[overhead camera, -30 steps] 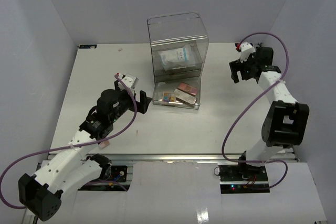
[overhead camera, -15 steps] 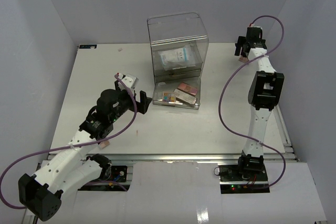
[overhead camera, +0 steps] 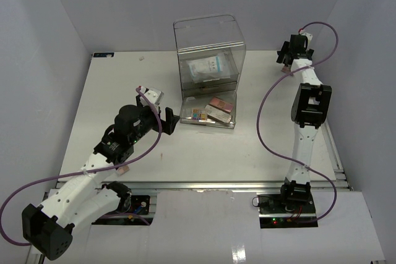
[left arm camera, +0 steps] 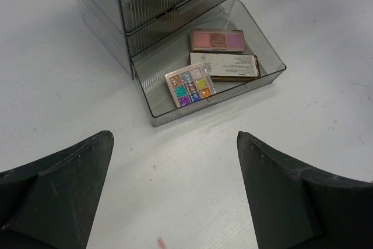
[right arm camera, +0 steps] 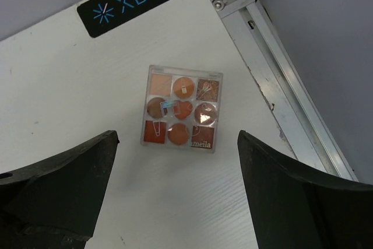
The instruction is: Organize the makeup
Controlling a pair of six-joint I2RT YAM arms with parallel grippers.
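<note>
The clear acrylic drawer box (overhead camera: 209,54) has its bottom drawer (left arm camera: 269,67) pulled out. In the drawer lie a multicolour glitter palette (left arm camera: 189,84), a pink palette (left arm camera: 217,39) and a white-and-gold flat palette (left arm camera: 224,65). A pale-blue packet (overhead camera: 209,66) shows in an upper drawer. My left gripper (left arm camera: 175,144) is open and empty over the table in front of the drawer; it also shows in the top view (overhead camera: 158,112). My right gripper (right arm camera: 178,144) is open just above a small clear palette of orange-brown shades (right arm camera: 182,108) at the back right corner; this gripper also shows in the top view (overhead camera: 286,57).
A black XDOF label (right arm camera: 137,1) lies on the table behind the small palette. A metal rail (right arm camera: 280,86) runs along the table's right edge, close to the palette. The two upper drawers (left arm camera: 175,4) are shut.
My right arm has stretched upright and swung its gripper toward the back right corner, then shifted slightly. The left arm and the drawer have not moved.
</note>
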